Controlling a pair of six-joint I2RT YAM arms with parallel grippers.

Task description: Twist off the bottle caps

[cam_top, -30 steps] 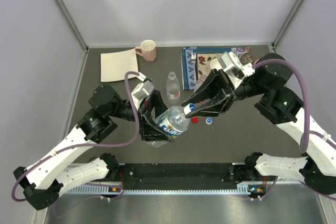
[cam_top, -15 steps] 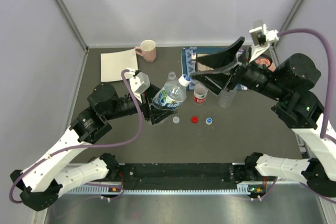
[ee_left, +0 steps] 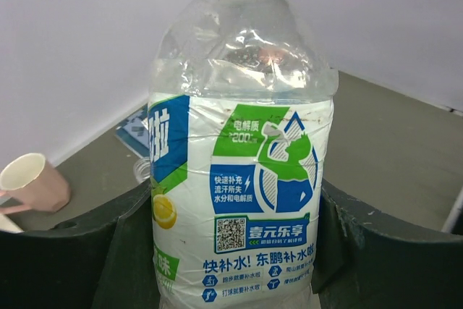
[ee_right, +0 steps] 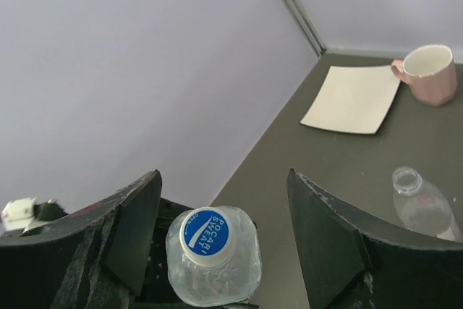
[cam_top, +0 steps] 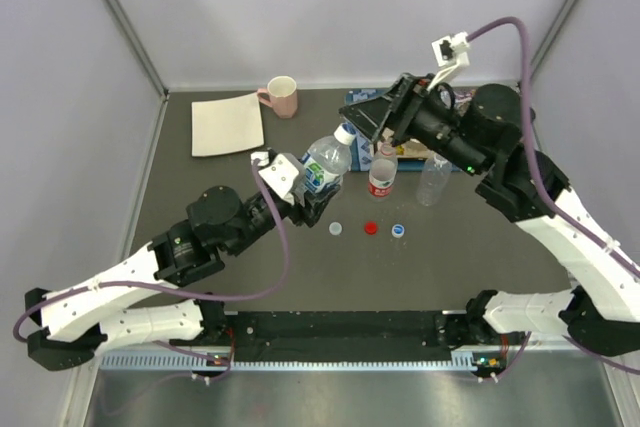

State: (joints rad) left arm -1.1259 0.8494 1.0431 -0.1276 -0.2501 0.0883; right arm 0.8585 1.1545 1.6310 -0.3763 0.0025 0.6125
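Note:
My left gripper (cam_top: 318, 187) (ee_left: 239, 265) is shut on a clear bottle (cam_top: 325, 165) (ee_left: 242, 164) with a blue, green and white label, holding it upright above the table. Its blue cap (cam_top: 345, 133) (ee_right: 205, 234) with a white rim sits on the neck. My right gripper (cam_top: 368, 119) (ee_right: 224, 200) is open just above and beside that cap, one finger on each side, not touching it. Three loose caps lie on the table: whitish (cam_top: 335, 228), red (cam_top: 370, 228) and blue (cam_top: 398, 230). A red-labelled bottle (cam_top: 381, 175) and a clear bottle (cam_top: 433, 179) stand uncapped.
A pink mug (cam_top: 281, 96) (ee_right: 432, 72) and a white napkin (cam_top: 228, 124) (ee_right: 354, 98) lie at the back left. A blue patterned mat (cam_top: 404, 154) lies under my right arm. Grey walls close in the sides and back.
My right gripper let go of the cap, opened, swung up and back, then came over the cap again. My left arm raised the bottle from tilted to upright and carried it away from the near edge.

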